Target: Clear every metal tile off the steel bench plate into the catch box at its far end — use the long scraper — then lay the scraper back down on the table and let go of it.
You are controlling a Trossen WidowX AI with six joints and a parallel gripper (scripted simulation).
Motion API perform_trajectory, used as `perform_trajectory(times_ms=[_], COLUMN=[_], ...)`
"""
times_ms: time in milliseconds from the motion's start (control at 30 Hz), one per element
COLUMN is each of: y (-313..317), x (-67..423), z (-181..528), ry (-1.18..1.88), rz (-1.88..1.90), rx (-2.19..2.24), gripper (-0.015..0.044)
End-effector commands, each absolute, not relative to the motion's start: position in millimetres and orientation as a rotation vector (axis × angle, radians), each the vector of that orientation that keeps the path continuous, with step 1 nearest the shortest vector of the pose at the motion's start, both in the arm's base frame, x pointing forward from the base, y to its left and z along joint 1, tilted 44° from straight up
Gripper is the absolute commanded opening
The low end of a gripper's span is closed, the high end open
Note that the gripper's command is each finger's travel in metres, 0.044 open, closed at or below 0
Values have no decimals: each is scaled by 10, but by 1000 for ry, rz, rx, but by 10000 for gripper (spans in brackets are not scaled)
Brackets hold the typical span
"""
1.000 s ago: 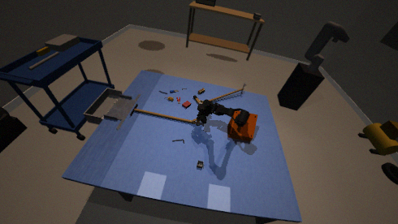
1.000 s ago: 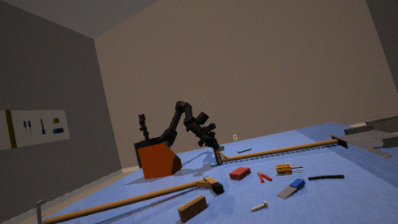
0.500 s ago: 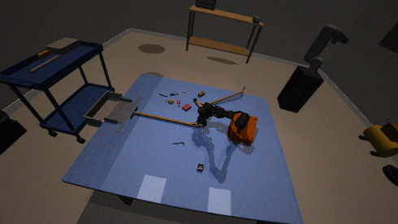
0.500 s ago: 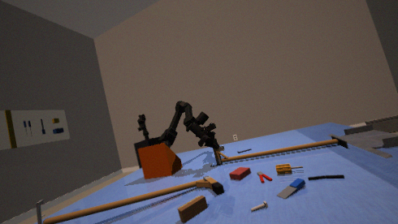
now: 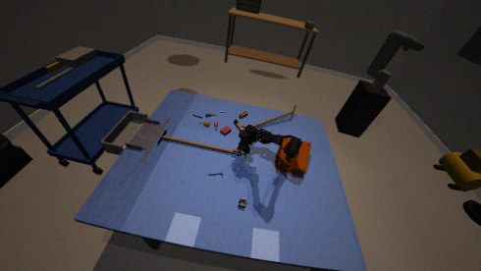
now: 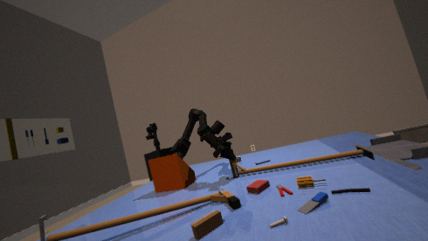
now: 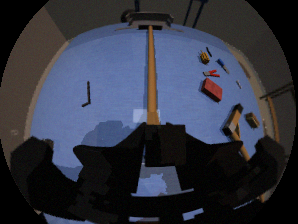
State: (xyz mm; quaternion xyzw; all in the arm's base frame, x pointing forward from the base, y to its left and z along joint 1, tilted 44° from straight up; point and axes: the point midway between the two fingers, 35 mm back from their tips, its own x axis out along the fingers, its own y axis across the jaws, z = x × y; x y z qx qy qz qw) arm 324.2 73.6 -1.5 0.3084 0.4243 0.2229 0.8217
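My gripper [image 5: 239, 151] [image 6: 236, 173] [image 7: 155, 125] is shut on the near end of the long scraper's wooden handle [image 5: 201, 145] [image 6: 306, 161] [image 7: 151, 75]. The handle runs low over the table, its shadow close beneath. The scraper's dark head [image 5: 162, 137] [image 6: 366, 152] is at the near edge of the grey steel plate [image 5: 147, 134] [image 6: 395, 152]. The grey catch box [image 5: 114, 145] [image 7: 149, 17] stands at the plate's far end. I make out no tile on the plate; the view is dim and coarse. The box's contents cannot be told.
A second long wooden tool [image 5: 275, 119] [image 6: 131, 216] lies beside the arm. A red block [image 5: 226, 131] [image 6: 258, 187] [image 7: 212, 90], red pliers [image 6: 284, 190] and small tools lie on the same side. A dark hex key [image 5: 216, 174] [image 7: 89, 94] lies on the handle's other side.
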Motion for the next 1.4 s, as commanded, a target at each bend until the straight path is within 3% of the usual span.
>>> perform_trajectory(times_ms=[0,1200,1367], y=[736,679,707], x=[3242,3219,3209], z=[-14,-77,-54], ry=[903,906,911], rz=[474,481,486], rx=[656,650,658], gripper=[0,0,131])
